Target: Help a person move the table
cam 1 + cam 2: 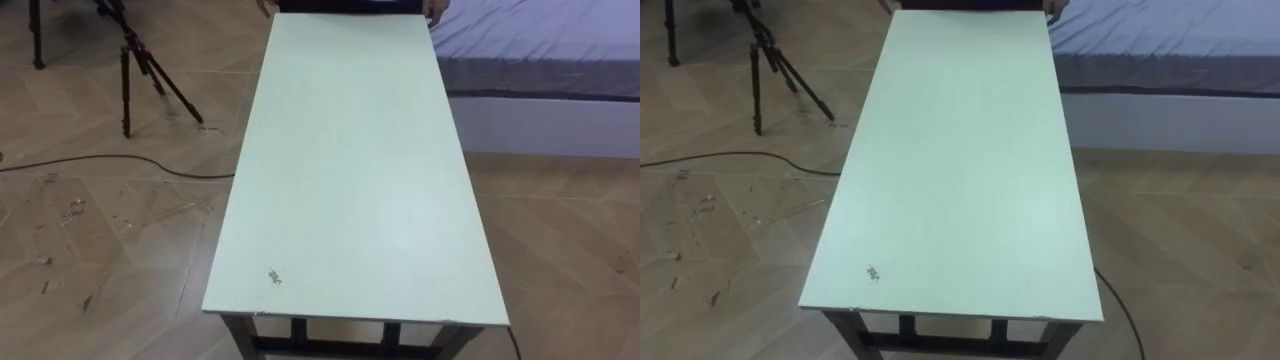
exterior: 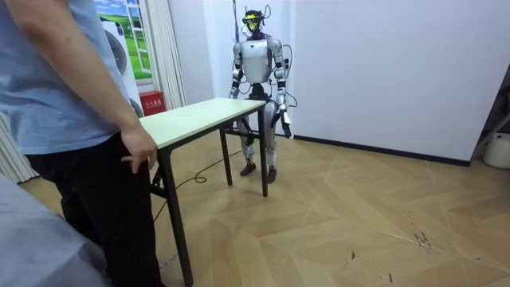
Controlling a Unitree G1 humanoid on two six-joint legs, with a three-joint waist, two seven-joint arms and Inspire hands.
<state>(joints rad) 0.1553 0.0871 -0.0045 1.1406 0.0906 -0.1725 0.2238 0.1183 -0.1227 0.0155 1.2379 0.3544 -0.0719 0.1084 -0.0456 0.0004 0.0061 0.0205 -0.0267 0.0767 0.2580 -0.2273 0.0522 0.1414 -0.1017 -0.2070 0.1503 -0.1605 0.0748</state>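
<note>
Black tripod (image 1: 140,60) at 10 o'clock in the eye views, legs splayed on the herringbone wood floor (image 1: 560,250), with scuff marks (image 1: 70,210) at 8 o'clock. Bed (image 1: 540,40) with blue-grey sheet at 1 o'clock. Room view: red box (image 2: 151,102) beside pale curtain (image 2: 163,56) at 10 o'clock.

Lit softly and evenly throughout. Pale, diffuse sheen across the table (image 1: 350,170) top, brightest toward its near end. Dimmer over the floor (image 1: 90,90) beyond the table's far left corner. Soft-edged shadows underneath.
</note>
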